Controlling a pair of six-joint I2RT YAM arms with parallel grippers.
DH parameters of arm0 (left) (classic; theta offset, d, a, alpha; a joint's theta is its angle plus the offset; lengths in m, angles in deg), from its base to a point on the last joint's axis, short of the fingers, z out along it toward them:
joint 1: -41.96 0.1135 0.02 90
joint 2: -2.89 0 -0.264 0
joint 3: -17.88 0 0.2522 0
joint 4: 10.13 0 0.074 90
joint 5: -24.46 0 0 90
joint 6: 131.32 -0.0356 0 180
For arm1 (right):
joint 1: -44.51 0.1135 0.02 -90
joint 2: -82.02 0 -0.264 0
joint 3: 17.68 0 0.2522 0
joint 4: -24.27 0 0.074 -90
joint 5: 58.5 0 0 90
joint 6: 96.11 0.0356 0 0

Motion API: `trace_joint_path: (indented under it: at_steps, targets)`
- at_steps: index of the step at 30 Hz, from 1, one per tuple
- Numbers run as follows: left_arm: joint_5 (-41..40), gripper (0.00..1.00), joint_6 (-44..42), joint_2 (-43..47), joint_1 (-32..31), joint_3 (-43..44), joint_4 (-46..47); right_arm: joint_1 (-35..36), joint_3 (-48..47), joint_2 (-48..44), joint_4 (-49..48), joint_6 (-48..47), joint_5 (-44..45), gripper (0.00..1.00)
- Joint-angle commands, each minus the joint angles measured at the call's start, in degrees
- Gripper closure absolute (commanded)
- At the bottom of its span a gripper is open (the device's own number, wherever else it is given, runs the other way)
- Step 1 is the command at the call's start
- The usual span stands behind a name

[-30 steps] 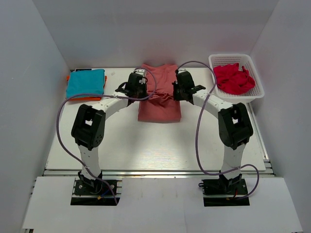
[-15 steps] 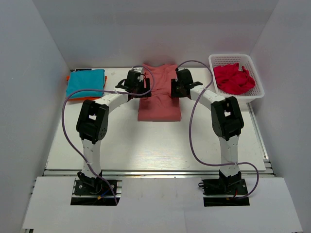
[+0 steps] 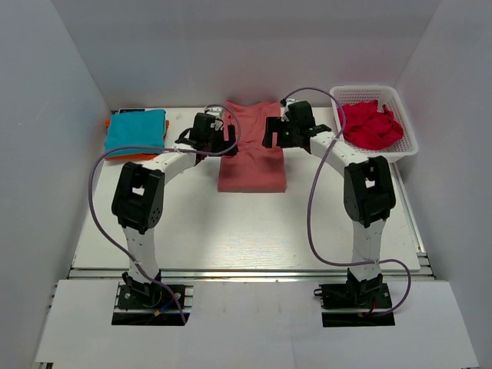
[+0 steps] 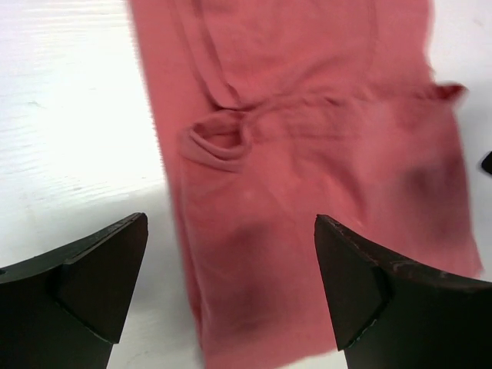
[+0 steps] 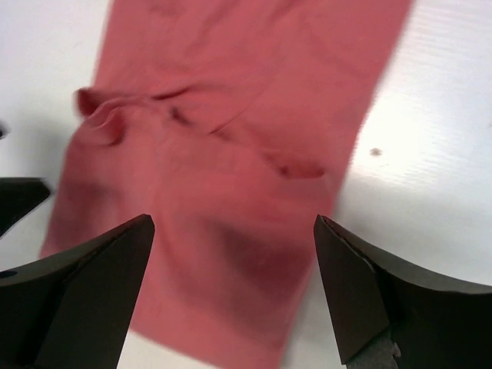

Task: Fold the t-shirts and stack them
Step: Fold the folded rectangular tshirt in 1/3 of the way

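1. Two grippers hang over the work with jaws spread wide and nothing between them: left gripper [image 3: 218, 138] and right gripper [image 3: 275, 133]. Neither pinches any cloth.
2. Dusty salmon-red cotton t-shirt [image 3: 252, 165] lies on the white table [image 3: 231, 223], directly beneath and between the two grippers. It is narrowed to a long strip. A rumpled ridge with a small loose loop of fabric crosses its middle, just ahead of the left fingertips.
3. Folded teal t-shirt [image 3: 136, 131] rests on an orange t-shirt [image 3: 127, 157], well out past the left gripper's outer side. Crumpled crimson t-shirt [image 3: 370, 125] sits in the white plastic lattice basket [image 3: 408, 148], near the right gripper's outer side.
4. Step in hand, by judgement: folding the salmon shirt, partway through. The lengthwise folds look done; so does a first crosswise fold, near end to the middle.
5. Next move likely calls for both grippers to drop onto matching corners of one short end, pinch all layers and carry them over evenly. The ridge may need flattening first.
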Motion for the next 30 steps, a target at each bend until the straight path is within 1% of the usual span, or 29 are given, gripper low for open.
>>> trace_joint_path:
  at_steps: [1,3,4,6,7,8,9,12,16,21,26,30]
  targets:
    - [12.23,0.01,-3.49,5.32,-1.09,-2.03,5.79,0.31,5.37,-5.69,-5.05,-0.01,-9.99,0.10]
    - [17.09,0.01,-4.20,3.66,-1.61,-2.03,9.14,0.13,7.06,-6.13,-7.26,0.26,-12.72,0.10]
    - [21.73,0.01,-4.21,2.43,-1.62,-0.55,9.67,0.13,7.16,-5.78,-7.61,0.61,-13.52,0.10]
    - [25.80,0.01,-3.51,-2.48,-0.57,1.65,9.06,-0.04,7.34,-5.00,-8.32,1.49,-14.40,0.10]
    - [28.34,0.01,-2.02,-4.24,-0.56,4.27,8.27,-0.13,7.34,-4.38,-9.28,1.75,-14.58,0.10]
    - [29.15,0.01,-2.01,-7.48,0.04,5.51,7.40,-0.22,7.34,-3.85,-9.55,2.54,-14.67,0.10]
    - [28.55,0.01,-2.01,-8.64,0.05,7.09,6.43,-0.48,7.08,-2.98,-9.90,3.16,-14.76,0.10]
    - [27.50,0.01,-1.48,-10.67,0.57,8.24,7.12,-1.53,6.28,-1.30,-10.78,4.74,-17.13,0.10]
    - [24.07,0.01,-1.48,-13.30,1.11,11.23,5.99,-2.85,4.79,1.77,-10.96,5.97,-19.84,0.10]
    - [19.85,0.01,-3.32,-16.03,3.03,14.83,4.84,-4.17,2.42,6.07,-10.96,7.73,-21.70,0.10]
    - [19.84,0.01,-3.94,-18.59,4.97,18.35,5.36,-5.58,-1.01,10.99,-9.55,8.61,-21.17,0.10]
    - [21.15,0.01,-3.94,-21.57,6.20,19.06,6.07,-6.64,-3.91,14.69,-9.46,9.67,-20.99,0.10]
